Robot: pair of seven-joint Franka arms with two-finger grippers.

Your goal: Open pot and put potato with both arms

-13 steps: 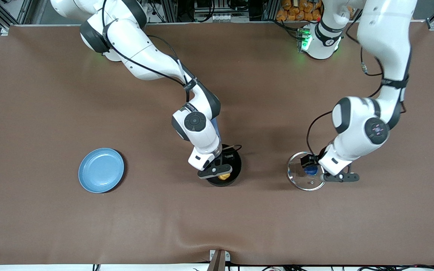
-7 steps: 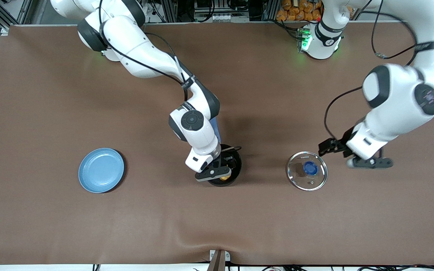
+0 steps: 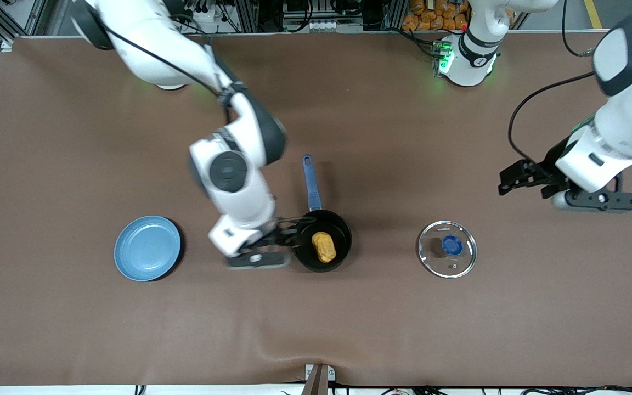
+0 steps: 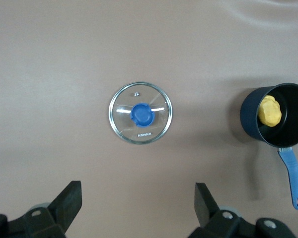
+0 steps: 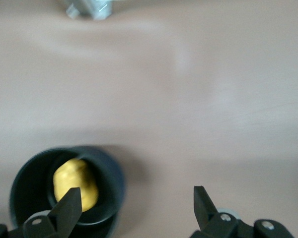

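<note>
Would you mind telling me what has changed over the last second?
The right gripper let go of the potato, now lying in the pot, and drew away toward the plate, open. The left gripper left the lid and pulled back toward its own end of the table, open. Pot, lid and plate stayed put.

I see a brown cloth [image 3: 349, 329] that covers the whole table, with a soft wrinkle at the edge nearest my front camera. At the top edge stand metal frame profiles [image 3: 272, 13] and cables, and a green light [image 3: 446, 57] glows there.
</note>
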